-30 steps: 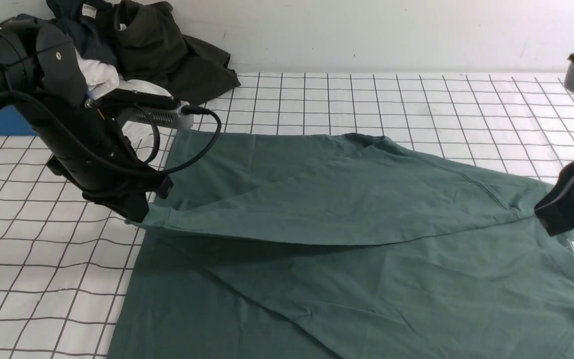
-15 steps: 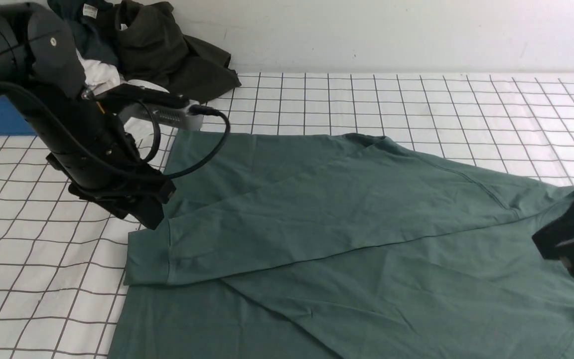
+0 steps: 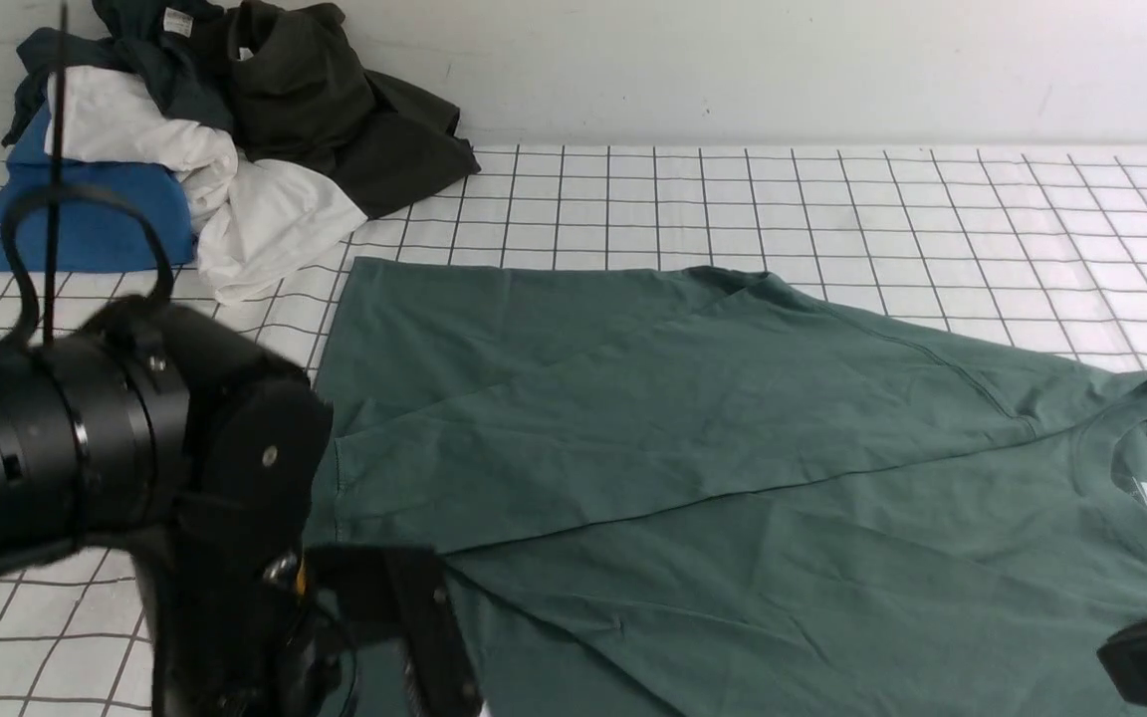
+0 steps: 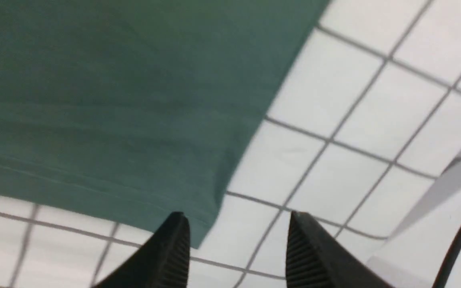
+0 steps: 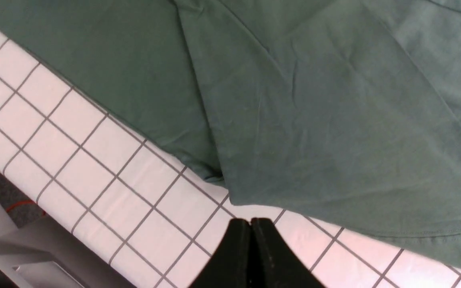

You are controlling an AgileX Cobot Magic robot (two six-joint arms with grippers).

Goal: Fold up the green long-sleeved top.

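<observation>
Your left arm (image 3: 86, 448) has dropped the sleeve (image 3: 633, 438) and pulled back toward the camera, leaving the green long-sleeved top (image 3: 832, 578) flat on the checked cloth (image 3: 832, 199), sleeve across its body. The front view hides your left gripper's tips. The wrist views show your left gripper (image 4: 234, 224) parted and empty by the top's hem corner, and your right gripper (image 5: 250, 224) pressed shut on nothing just off its edge.

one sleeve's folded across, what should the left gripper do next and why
Probably lower the left gripper onto the hem corner of the green long-sleeved top and close: its jaws stand open right over that corner, which lies flat on the table.
</observation>
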